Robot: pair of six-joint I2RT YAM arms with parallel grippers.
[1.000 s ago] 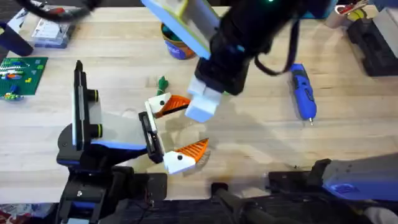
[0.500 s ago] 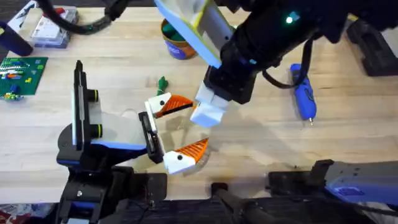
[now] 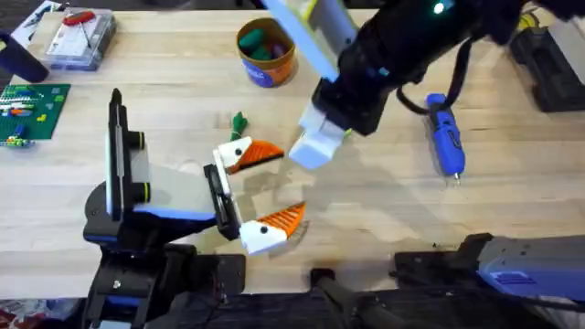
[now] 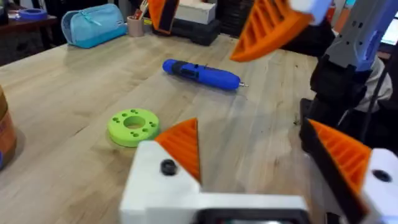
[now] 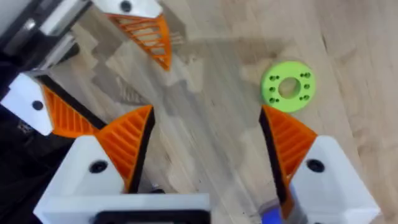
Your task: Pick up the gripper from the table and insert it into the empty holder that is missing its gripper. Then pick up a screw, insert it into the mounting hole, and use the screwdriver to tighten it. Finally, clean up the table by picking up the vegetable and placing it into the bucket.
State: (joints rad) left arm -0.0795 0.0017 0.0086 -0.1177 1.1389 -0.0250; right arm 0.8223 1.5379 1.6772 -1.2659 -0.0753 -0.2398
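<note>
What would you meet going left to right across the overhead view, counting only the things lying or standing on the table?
Green circuit board → clear parts box → green vegetable → bucket → screwdriver.

My left claw [image 3: 260,192] low, fingers spread wide. My right claw [image 5: 205,158] raised above it, fingers apart too.
</note>
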